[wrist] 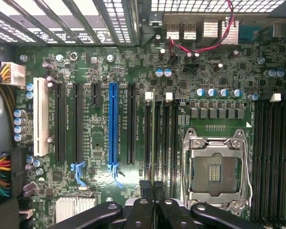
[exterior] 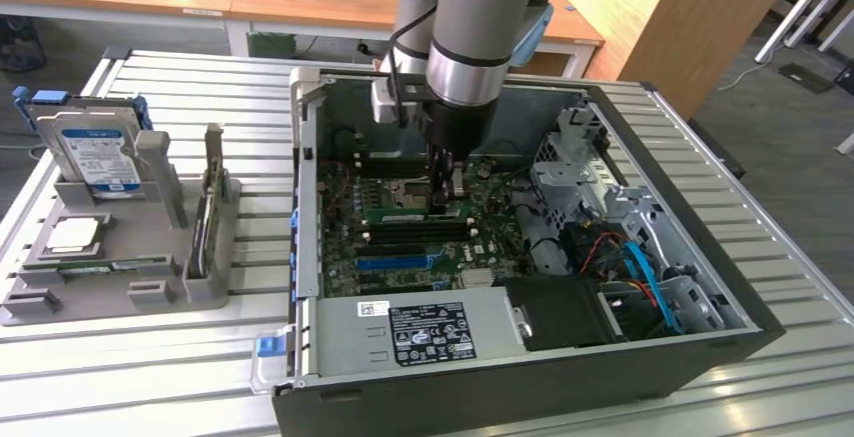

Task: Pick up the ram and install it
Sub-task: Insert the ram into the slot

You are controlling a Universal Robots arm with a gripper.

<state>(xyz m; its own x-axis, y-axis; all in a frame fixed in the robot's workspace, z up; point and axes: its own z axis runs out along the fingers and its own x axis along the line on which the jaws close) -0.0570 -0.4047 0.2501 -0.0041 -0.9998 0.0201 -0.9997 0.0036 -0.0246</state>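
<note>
Claw [exterior: 446,195] is low over the green board, just beside the empty processor socket [wrist: 214,171]. Black fingers [wrist: 140,212] stand almost together, clamped on a thin dark edge between them: the ram [wrist: 155,196], seen edge-on, so its face and sticker are unreadable. It lines up with the bank of memory slots [wrist: 158,138] running alongside the socket. Cannot tell whether it touches a slot.

Socket: square, with a bright steel frame and a wire lever. Board is matte green and crowded with small parts and round blue-topped capacitors [wrist: 218,92]. Memory slots are long, narrow black plastic with white latches at the end away from the claw. A second black bank [wrist: 271,157] flanks the socket's other side. Beyond the first bank from the socket are a blue slot [wrist: 113,124], black ones, then a white one [wrist: 40,117].

Grey sheet-metal case [exterior: 304,157] walls the board in. The power supply [exterior: 427,332] is across the board from the socket, and the drive cage [exterior: 574,167] and red and blue cables [exterior: 641,257] lie to the exterior view's right of it. Open room lies above the board.

Well apart from the socket, outside the case, a grey holder [exterior: 120,257] carries an upright hard drive [exterior: 100,157] and a flat silver-topped chip [exterior: 76,235] on the ribbed metal table [exterior: 134,377].
</note>
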